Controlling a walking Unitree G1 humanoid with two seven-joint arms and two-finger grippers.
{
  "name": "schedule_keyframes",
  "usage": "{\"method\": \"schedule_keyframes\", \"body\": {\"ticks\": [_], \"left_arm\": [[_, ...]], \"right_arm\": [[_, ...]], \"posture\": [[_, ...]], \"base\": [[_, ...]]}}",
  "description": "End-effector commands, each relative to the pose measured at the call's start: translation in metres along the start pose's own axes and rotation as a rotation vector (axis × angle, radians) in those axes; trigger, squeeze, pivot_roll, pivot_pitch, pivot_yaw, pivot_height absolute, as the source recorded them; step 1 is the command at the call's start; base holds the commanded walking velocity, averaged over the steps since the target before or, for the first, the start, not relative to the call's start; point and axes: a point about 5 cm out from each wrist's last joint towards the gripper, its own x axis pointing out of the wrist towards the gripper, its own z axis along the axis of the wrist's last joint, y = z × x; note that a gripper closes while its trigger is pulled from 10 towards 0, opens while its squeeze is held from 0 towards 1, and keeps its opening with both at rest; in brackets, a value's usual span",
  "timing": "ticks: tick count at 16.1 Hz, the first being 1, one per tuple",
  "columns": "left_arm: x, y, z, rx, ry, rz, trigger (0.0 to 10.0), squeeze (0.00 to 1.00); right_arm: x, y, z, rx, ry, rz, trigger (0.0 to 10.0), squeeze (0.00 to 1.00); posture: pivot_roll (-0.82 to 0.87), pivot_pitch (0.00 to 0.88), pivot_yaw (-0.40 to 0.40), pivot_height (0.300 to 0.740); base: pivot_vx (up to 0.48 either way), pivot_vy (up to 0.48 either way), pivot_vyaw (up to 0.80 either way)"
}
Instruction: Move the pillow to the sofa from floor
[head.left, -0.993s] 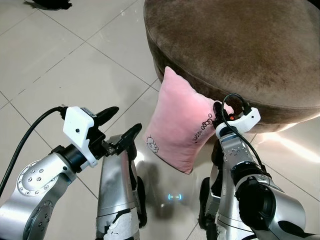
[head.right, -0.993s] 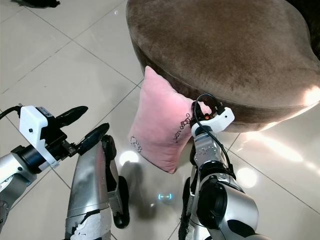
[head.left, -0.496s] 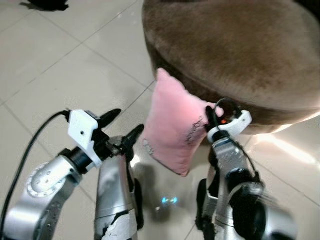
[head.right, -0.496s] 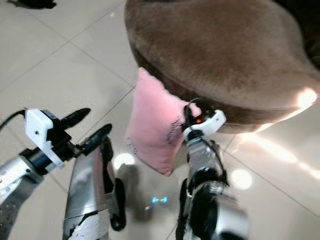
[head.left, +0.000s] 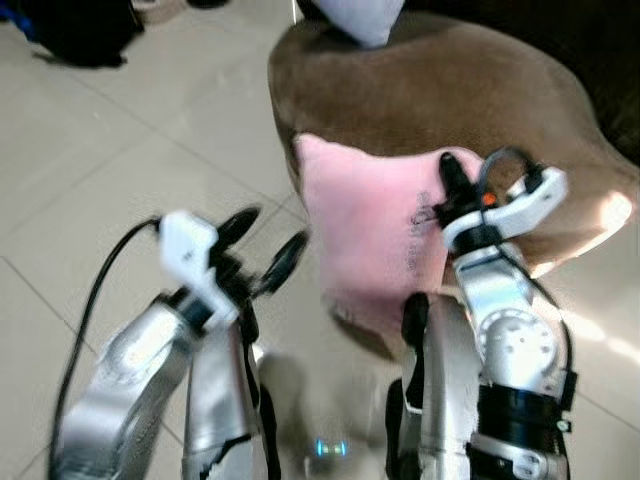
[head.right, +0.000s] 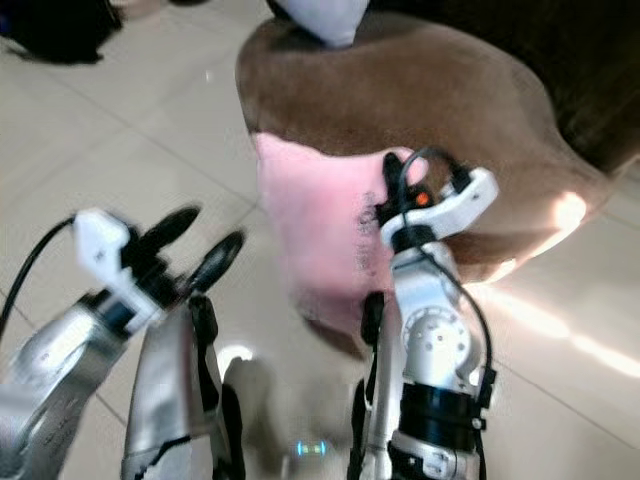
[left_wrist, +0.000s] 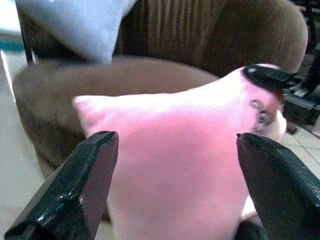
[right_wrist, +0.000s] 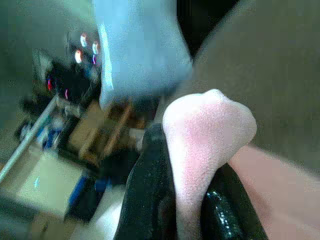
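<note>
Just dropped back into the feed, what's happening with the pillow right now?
The right gripper is shut on a corner of the pink pillow, holding it up against the front of the brown sofa. The left gripper is open beside it, holding nothing. A pale blue cushion already sits on the sofa.

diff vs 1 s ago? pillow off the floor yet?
The pink pillow has been lifted from leaning against the brown sofa to hang at seat height, off the floor. The right gripper stays clamped on its corner; the left gripper stays open, beside it. The camera moved too.
</note>
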Motion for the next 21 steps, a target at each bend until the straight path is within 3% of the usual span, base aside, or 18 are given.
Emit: {"method": "schedule_keyframes", "body": {"ticks": [1,2,3,4,6,7,9,10,11,12,16,21], "left_arm": [[0.003,0.001,-0.003,0.015,0.017,0.024,10.0,0.00],[0.013,0.005,0.005,0.032,-0.013,0.047,10.0,0.00],[0.021,0.009,0.015,0.038,-0.054,0.066,10.0,0.00],[0.032,0.015,0.031,0.058,-0.111,0.100,10.0,0.00],[0.036,0.020,0.036,0.095,-0.114,0.150,10.0,0.00],[0.037,0.021,0.034,0.136,-0.089,0.173,10.0,0.00],[0.038,0.021,0.036,0.312,-0.088,0.208,10.0,0.00],[0.040,0.022,0.038,0.336,-0.093,0.220,10.0,0.00],[0.043,0.029,0.041,0.259,-0.107,0.272,10.0,0.00],[0.043,0.033,0.039,0.255,-0.095,0.297,10.0,0.00],[0.044,0.033,0.033,0.284,-0.074,0.298,10.0,0.00],[0.044,0.032,0.030,0.314,-0.065,0.297,10.0,0.00]], "right_arm": [[0.002,0.041,0.036,0.036,-0.193,0.115,0.0,0.00],[0.005,0.043,0.053,-0.048,-0.217,0.076,6.3,0.00],[0.003,0.050,0.066,-0.116,-0.246,0.112,10.0,0.00],[-0.003,0.057,0.079,-0.196,-0.285,0.100,10.0,0.00],[-0.003,0.064,0.084,-0.179,-0.303,0.101,10.0,0.00],[-0.002,0.064,0.081,-0.219,-0.297,0.082,10.0,0.00],[0.001,0.058,0.073,-0.275,-0.261,0.023,10.0,0.00],[0.002,0.059,0.073,-0.298,-0.259,0.022,10.0,0.00],[0.005,0.060,0.073,-0.352,-0.264,0.015,10.0,0.00],[0.010,0.058,0.073,-0.392,-0.266,-0.006,10.0,0.00],[0.017,0.053,0.075,-0.451,-0.273,-0.049,10.0,0.00],[0.020,0.057,0.075,-0.450,-0.287,-0.039,10.0,0.00]], "posture": [[-0.03,0.042,0.047,0.416],[-0.04,0.024,0.053,0.416],[-0.05,0.015,0.060,0.416],[-0.06,0.000,0.061,0.421],[-0.05,0.000,0.059,0.436],[-0.05,0.000,0.055,0.446],[-0.04,0.000,0.046,0.466],[-0.03,0.000,0.041,0.471],[-0.03,0.000,0.042,0.481],[-0.03,0.000,0.043,0.491],[-0.03,0.000,0.039,0.531],[-0.04,0.001,0.036,0.581]], "base": [[0.000,0.000,0.00],[0.000,0.000,0.00],[0.000,0.000,0.00],[0.000,0.000,0.00],[0.000,0.000,0.00],[0.000,0.000,0.00],[0.000,0.000,0.00],[0.000,0.000,0.00],[0.000,0.000,0.00],[0.000,0.000,0.00],[0.000,0.000,0.00],[0.000,0.000,0.00]]}}
